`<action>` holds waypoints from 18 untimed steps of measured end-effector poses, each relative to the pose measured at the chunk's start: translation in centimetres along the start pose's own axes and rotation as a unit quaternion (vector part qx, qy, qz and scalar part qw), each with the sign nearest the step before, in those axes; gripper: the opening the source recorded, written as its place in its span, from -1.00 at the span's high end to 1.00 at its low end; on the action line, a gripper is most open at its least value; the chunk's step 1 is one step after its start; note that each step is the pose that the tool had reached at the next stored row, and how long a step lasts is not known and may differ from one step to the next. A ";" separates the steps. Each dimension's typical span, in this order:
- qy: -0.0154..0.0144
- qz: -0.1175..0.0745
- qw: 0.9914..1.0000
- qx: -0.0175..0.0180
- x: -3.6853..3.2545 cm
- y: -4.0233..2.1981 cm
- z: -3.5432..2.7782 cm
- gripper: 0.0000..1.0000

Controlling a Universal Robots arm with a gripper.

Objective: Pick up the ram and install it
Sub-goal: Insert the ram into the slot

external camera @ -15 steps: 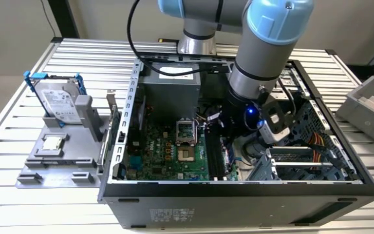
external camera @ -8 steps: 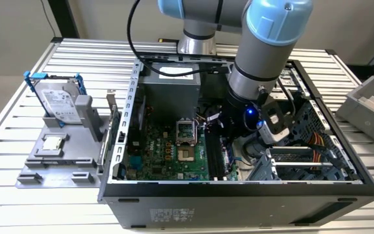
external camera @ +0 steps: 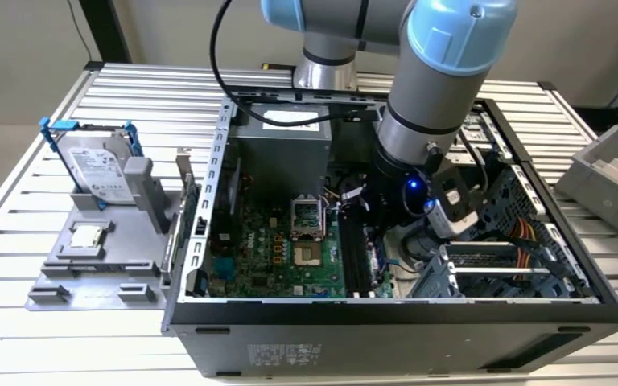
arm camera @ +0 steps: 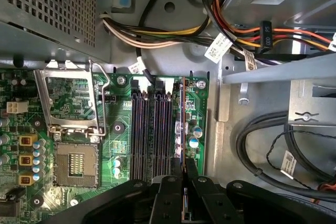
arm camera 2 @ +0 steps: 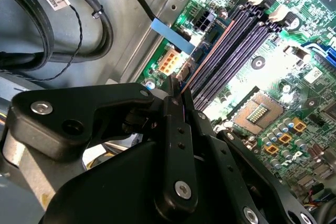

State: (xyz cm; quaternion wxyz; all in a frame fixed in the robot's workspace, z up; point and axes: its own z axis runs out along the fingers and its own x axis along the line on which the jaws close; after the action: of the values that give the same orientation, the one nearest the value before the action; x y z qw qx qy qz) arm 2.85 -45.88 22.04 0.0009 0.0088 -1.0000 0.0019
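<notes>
Exterior view: an open case [external camera: 395,310] lies on its side on a slatted metal table [external camera: 30,241], and the arm [external camera: 438,88] reaches down into it near the exterior view's right. Inside the case sit the green board [external camera: 277,257], a grey power supply [external camera: 282,149] at the far end, and bundles of wires. Beside the case, toward the exterior view's left, a grey stand [external camera: 105,265] carries a silver drive [external camera: 100,169] in a blue bracket, upright, and a small square chip [external camera: 86,236] lying flat. A grey bin [external camera: 610,165] sits at the table's far right edge.

In both wrist views the gripper [arm camera: 184,182] has its fingers [arm camera 2: 176,129] drawn narrow and pinched on the ram [arm camera: 182,124], a thin stick seen edge-on. The first wrist view shows the ram running along the slot nearest the board's edge, beside the empty dark slots [arm camera: 152,129], with blue-topped capacitors [arm camera: 193,136] just on its other side; whether it is seated I can't tell. The same view shows the open socket [arm camera: 76,163] with its raised metal frame, well apart from the slots.

The second wrist view adds the white latches [arm camera 2: 268,6] at the slots' far end and a white plug [arm camera 2: 169,60] near the ram's tip. The case's bare metal floor [arm camera: 226,103] lies right next to that slot, with black cables [arm camera: 273,145] looping there, so room on that side is tight.
</notes>
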 end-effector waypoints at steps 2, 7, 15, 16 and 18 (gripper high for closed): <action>0.000 0.004 1.000 0.000 0.02 -0.02 0.03 1.00; 0.000 0.017 1.000 0.000 0.16 -0.12 0.05 1.00; 0.000 0.028 1.000 0.000 0.46 -0.46 0.08 1.00; 0.000 0.028 1.000 0.000 0.52 -0.47 0.08 1.00; 0.000 0.028 1.000 0.000 0.71 -0.51 0.09 1.00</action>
State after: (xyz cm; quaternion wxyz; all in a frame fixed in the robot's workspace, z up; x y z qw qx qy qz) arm 2.15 -46.40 21.96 0.0010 -0.0190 -0.9998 0.0019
